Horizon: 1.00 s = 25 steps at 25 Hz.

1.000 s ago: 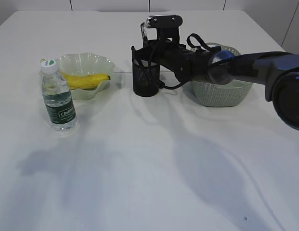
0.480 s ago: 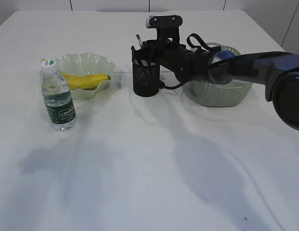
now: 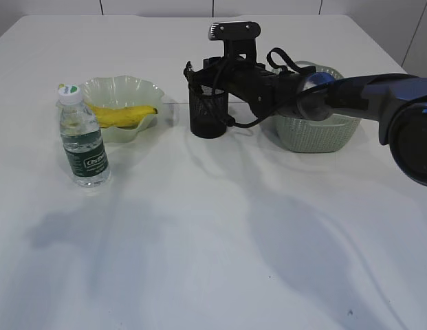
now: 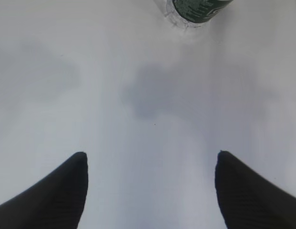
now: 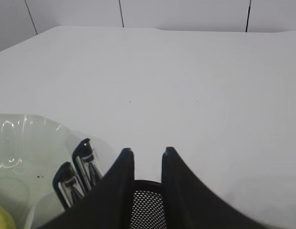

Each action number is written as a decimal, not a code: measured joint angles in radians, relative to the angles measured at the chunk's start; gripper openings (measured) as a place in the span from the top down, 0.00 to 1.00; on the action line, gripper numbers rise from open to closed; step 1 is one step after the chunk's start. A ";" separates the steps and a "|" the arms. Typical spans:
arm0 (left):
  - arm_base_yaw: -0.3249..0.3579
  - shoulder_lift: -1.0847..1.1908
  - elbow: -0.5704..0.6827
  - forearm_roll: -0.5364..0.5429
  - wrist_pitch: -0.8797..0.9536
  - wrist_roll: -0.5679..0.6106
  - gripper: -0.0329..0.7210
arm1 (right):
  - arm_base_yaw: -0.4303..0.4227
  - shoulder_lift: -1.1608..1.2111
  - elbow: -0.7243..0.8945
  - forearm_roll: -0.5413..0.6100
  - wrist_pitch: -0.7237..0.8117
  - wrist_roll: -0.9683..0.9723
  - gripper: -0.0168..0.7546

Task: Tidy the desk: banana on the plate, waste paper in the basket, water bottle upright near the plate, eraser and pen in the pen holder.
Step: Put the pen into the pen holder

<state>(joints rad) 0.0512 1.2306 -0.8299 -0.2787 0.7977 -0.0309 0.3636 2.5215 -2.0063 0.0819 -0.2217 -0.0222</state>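
While the right gripper (image 5: 147, 151) hangs over the black mesh pen holder (image 3: 208, 110), its jaws stand a narrow gap apart with nothing visible between them, and two pens (image 5: 77, 174) stick up just to their left. The left gripper (image 4: 150, 160) hovers wide apart and empty above the bare desk (image 3: 213, 234). The banana (image 3: 124, 114) lies in the plate (image 3: 122, 89), the water bottle (image 3: 82, 137) stands upright just beside it, and the basket (image 3: 316, 134) sits right of the holder.

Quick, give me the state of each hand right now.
Left hand: open wide, empty, above the desk.
Right hand: over the pen holder, fingers slightly apart, nothing visible between them.
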 joint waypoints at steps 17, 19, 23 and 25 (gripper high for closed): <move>0.000 0.000 0.000 0.000 -0.001 0.000 0.17 | 0.000 -0.193 0.000 -0.011 0.388 -0.002 0.77; 0.000 0.000 0.000 0.000 -0.001 0.000 0.17 | 0.000 -0.231 0.000 -0.011 0.486 -0.002 0.76; 0.000 0.000 0.000 0.000 -0.001 0.000 0.17 | -0.002 -0.317 0.000 -0.013 0.661 0.028 0.72; 0.000 0.000 0.000 0.000 -0.001 0.000 0.17 | -0.006 -0.368 0.000 -0.013 0.740 0.061 0.69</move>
<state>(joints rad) 0.0512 1.2306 -0.8299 -0.2787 0.7962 -0.0309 0.3575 2.1539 -2.0063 0.0693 0.5186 0.0393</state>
